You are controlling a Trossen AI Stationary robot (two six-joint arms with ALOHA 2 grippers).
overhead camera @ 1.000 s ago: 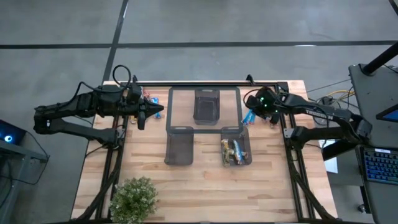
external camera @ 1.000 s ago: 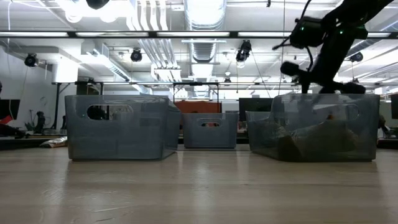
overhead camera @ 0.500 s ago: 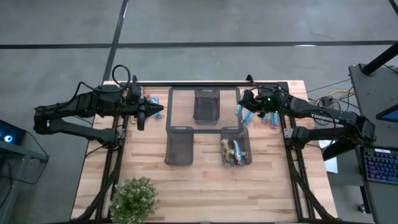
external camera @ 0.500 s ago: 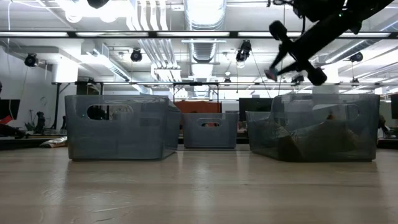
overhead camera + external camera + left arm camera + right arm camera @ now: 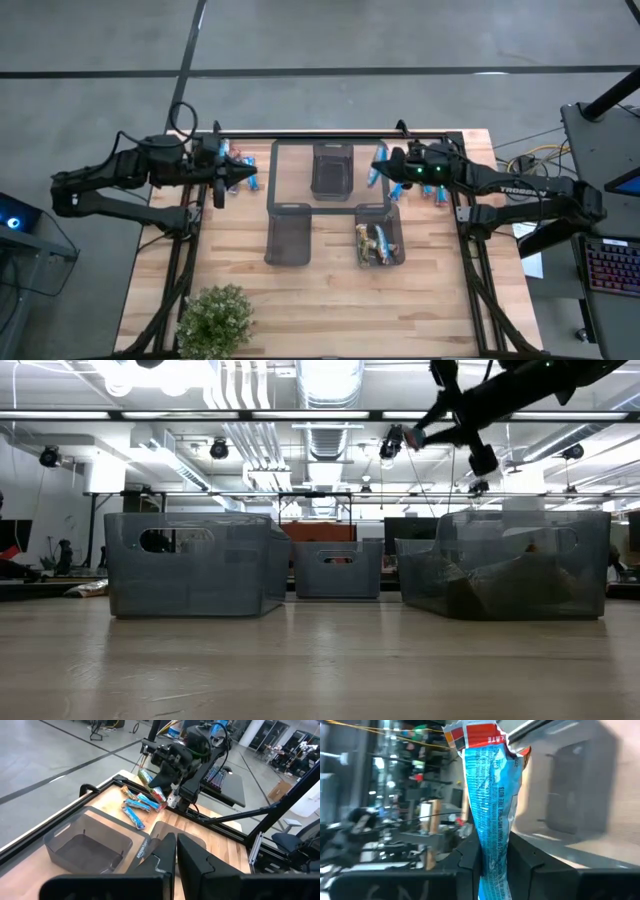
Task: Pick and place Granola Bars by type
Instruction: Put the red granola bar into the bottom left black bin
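At the table's left edge we are seeing the left gripper [image 5: 243, 175] hovering with its dark fingers [image 5: 165, 855] pressed together on nothing — its own wrist view shows the two tips meeting. Just beside those tips, a few blue foil-wrapped granola bars [image 5: 240, 165] are lying on the pale wooden table [image 5: 320, 300], near its back-left corner.

Moving toward the middle, three dark translucent rectangular bins are standing: a small back bin [image 5: 332, 170], a front-left bin [image 5: 288, 232] that looks empty from above, and a front-right bin [image 5: 380, 236] holding a heap of brownish-gold and blue bars [image 5: 375, 243]. The low view is only giving us that heap as a dull mass behind the bin wall [image 5: 520, 575], while the overhead view is showing the wrappers apart.

Further right, the right gripper [image 5: 379, 166] is hanging just beside the back bin's right wall, clamped on a blue bar with a red end [image 5: 490, 800]. The right wrist view is showing this plainly — the wrapper pinched between both fingers and sticking out past them — and the low view is showing it raised well above the bin rims [image 5: 415, 436]. More blue and red bars [image 5: 142, 802] are lying on the table under and behind that arm, partly hidden by it from above. A green potted plant [image 5: 214, 317] is sitting at the front-left corner.
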